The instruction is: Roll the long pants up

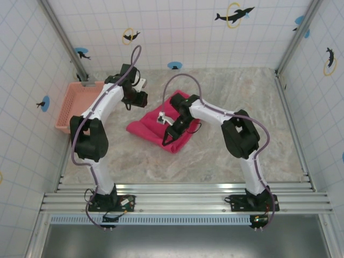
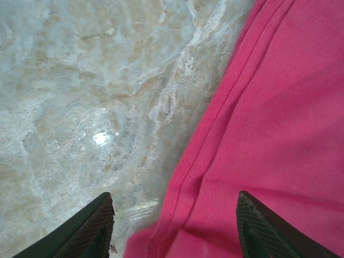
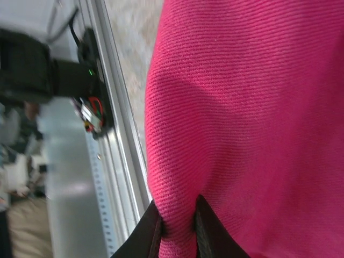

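Note:
The long pants (image 1: 161, 128) lie folded into a bright pink-red bundle on the marble floor at the centre. My right gripper (image 1: 169, 137) is shut on a pinch of their fabric near the bundle's front end. In the right wrist view the pants (image 3: 252, 107) bulge up from between the two dark fingers (image 3: 144, 232). My left gripper (image 1: 138, 101) hovers open above the bundle's back left edge. In the left wrist view its fingers (image 2: 86, 231) straddle the seamed edge of the pants (image 2: 269, 123), one over marble, one over cloth.
A pale salmon-pink lattice basket (image 1: 72, 105) stands against the left wall, behind the left arm. Tiled walls enclose the floor on three sides. An aluminium rail (image 1: 183, 196) runs along the near edge by the arm bases.

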### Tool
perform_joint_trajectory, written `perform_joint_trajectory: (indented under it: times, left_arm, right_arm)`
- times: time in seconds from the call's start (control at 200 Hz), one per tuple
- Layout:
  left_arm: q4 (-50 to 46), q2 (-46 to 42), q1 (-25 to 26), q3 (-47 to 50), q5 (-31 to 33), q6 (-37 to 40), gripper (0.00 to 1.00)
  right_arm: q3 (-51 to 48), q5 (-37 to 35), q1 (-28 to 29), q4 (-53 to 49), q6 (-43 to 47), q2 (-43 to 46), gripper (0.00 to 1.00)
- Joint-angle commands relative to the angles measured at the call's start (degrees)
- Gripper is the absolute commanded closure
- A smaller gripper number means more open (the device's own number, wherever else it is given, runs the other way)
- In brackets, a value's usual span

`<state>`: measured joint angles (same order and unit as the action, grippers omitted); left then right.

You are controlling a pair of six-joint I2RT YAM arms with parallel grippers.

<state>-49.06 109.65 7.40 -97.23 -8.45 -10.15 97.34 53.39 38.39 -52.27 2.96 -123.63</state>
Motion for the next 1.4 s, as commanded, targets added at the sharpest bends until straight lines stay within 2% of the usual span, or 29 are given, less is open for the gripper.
perform_joint_trajectory:
  times: [0.0, 0.17, 0.315, 0.495, 0.55, 0.681, 0.796, 1.041, 1.276, 1.396]
  left_arm:
    - [-2.10, -1.63, -0.03, 0.57, 0.62, -0.32, 0.38]
    - [-2.35, -1.29, -0.04, 1.16, -0.69, -0.74, 0.39]
    - [-3.05, -1.29, 0.10, 1.34, -0.46, -0.75, 0.39]
    - [-3.06, -1.21, 0.82, 2.97, -1.30, -0.70, 0.42]
    - [-3.12, -0.94, 1.42, 3.64, -1.37, -0.49, 0.47]
    - [-3.64, 0.08, 3.12, 4.82, -2.63, -0.31, 0.67]
    - [-3.31, -0.01, 4.25, 6.22, -2.75, -0.59, 0.72]
    - [-1.85, 1.44, 5.81, 8.37, -3.85, -1.93, 0.72]
    - [-1.13, 10.43, 5.79, 4.24, -4.34, -2.49, 0.71]
    - [-1.93, 15.92, 5.82, 0.50, -5.41, -2.48, 0.71]
  right_arm:
    - [-1.74, 6.87, -4.37, 6.37, -9.28, -3.22, 0.90]
    - [-4.34, 3.54, -7.67, 10.35, -15.04, -7.30, 0.90]
    - [-7.50, -0.74, -8.43, 12.42, -18.31, -9.38, 0.90]
    - [-11.51, -1.55, -8.68, 16.58, -20.61, -9.47, 0.90]
    - [-12.05, -2.12, -8.71, 16.88, -20.87, -9.41, 0.90]
    - [-13.01, -1.82, -9.42, 18.46, -22.17, -9.62, 0.90]
    - [-13.03, -1.47, -9.98, 18.70, -22.61, -10.56, 0.90]
    - [-11.52, -1.51, -11.40, 16.82, -22.40, -12.55, 0.90]
    - [-12.03, -1.71, -12.00, 16.10, -22.01, -12.19, 0.88]
    - [-12.43, -4.67, -12.24, 14.43, -20.67, -9.55, 0.79]
